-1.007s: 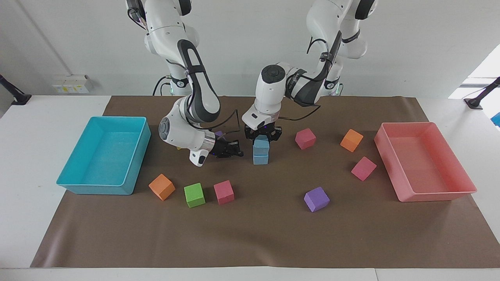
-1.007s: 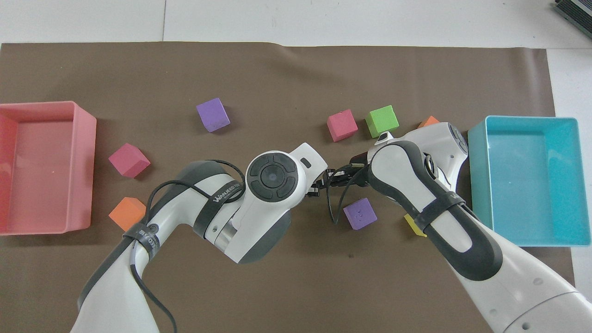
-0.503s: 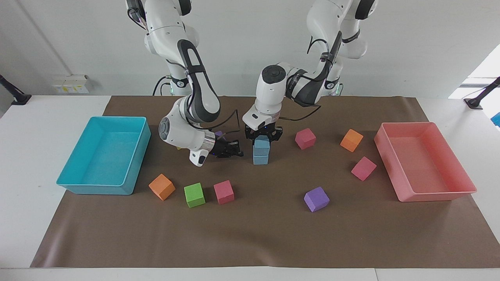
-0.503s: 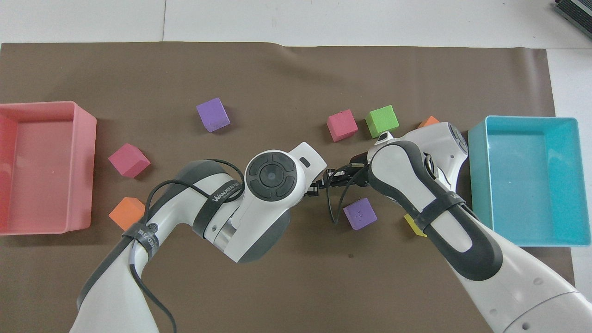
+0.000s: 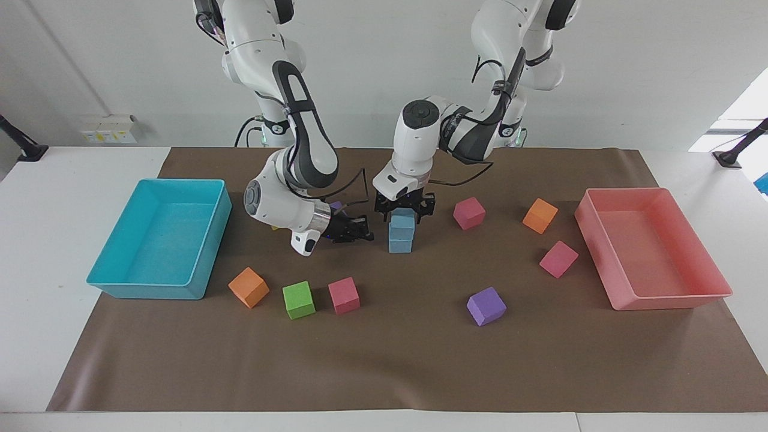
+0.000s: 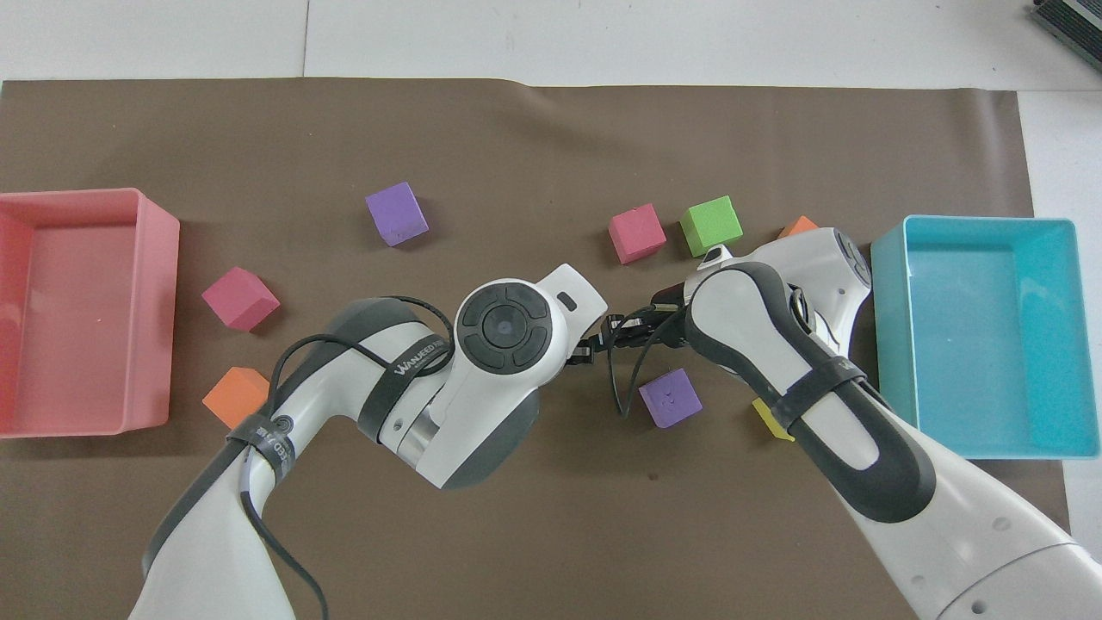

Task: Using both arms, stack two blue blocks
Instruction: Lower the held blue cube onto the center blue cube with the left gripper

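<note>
Release stage of a two-block stack. Left gripper (image 5: 402,211), at centre frame in the facing view, stands directly over the stack with its fingers spread apart on either side of the upper blue block (image 5: 402,221), no longer clamping it as far as can be judged. Upper blue block sits squarely on the lower blue block (image 5: 400,243), which rests on the brown mat (image 5: 384,360); both are hidden under the arm in the overhead view. Right gripper (image 5: 354,230), just beside the stack toward the frame's left and low over the mat, has its fingertips together and holds nothing; this arm waits.

Stacking itself appears done, leaving only the withdrawal. A clean finish likely calls for a straight vertical lift of the left gripper, fingers kept wide, so neither pad drags the light foam sideways. Right gripper, being close, should back away from the stack, not across it. Pink cube (image 5: 468,213) lies near, toward the frame's right.
</note>
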Controlling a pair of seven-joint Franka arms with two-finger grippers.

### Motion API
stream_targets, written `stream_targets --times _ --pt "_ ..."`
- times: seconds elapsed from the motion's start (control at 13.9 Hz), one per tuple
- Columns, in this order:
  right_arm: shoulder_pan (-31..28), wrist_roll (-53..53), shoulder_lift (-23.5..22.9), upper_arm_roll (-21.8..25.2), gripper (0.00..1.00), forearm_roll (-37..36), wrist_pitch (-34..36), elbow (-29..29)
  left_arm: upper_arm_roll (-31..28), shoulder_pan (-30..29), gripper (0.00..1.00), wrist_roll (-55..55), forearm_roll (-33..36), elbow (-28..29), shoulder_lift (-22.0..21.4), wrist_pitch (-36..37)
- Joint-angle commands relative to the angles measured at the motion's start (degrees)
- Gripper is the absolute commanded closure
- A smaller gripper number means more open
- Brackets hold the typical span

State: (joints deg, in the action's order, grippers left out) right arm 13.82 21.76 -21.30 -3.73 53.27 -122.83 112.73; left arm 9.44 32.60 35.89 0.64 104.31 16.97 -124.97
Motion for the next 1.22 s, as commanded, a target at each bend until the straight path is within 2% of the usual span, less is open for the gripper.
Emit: stream_targets --times 0.0,0.07,0.14,0.22,0.29,0.43,0.79,1.15 --pt "-0.11 1.97 0.21 -0.22 1.00 2.28 -1.36 0.74 -0.83 0.62 0.08 0.59 -0.20 1.69 -1.59 -0.62" --pt "-0.11 1.97 0.21 -0.22 1.00 2.28 -1.36 0.74 -0.83 0.62 0.08 0.59 -0.20 1.69 -1.59 -0.62" --pt "-0.11 1.97 0.21 -0.22 1.00 2.28 -1.36 0.74 -0.83 0.62 0.16 0.59 -0.20 1.69 -1.59 -0.62" --pt "-0.11 1.97 0.21 -0.22 1.00 2.28 -1.36 0.74 -0.83 0.62 0.46 0.67 -0.29 1.69 -1.59 -0.71" --pt "-0.11 1.97 0.21 -0.22 1.00 2.28 -1.36 0.74 -0.83 0.54 0.63 0.59 -0.29 1.60 -1.59 -0.80" --pt "-0.11 1.97 0.21 -0.22 1.00 2.28 -1.36 0.74 -0.83 0.54 0.69 0.59 -0.29 1.51 -1.50 -0.97" --pt "-0.11 1.97 0.21 -0.22 1.00 2.28 -1.36 0.74 -1.00 0.27 0.69 1.72 -0.29 -0.68 -1.15 -0.09" --pt "-0.11 1.97 0.21 -0.22 1.00 2.28 -1.36 0.74 -0.83 0.45 0.67 2.61 -0.37 0.01 -0.97 -0.89"
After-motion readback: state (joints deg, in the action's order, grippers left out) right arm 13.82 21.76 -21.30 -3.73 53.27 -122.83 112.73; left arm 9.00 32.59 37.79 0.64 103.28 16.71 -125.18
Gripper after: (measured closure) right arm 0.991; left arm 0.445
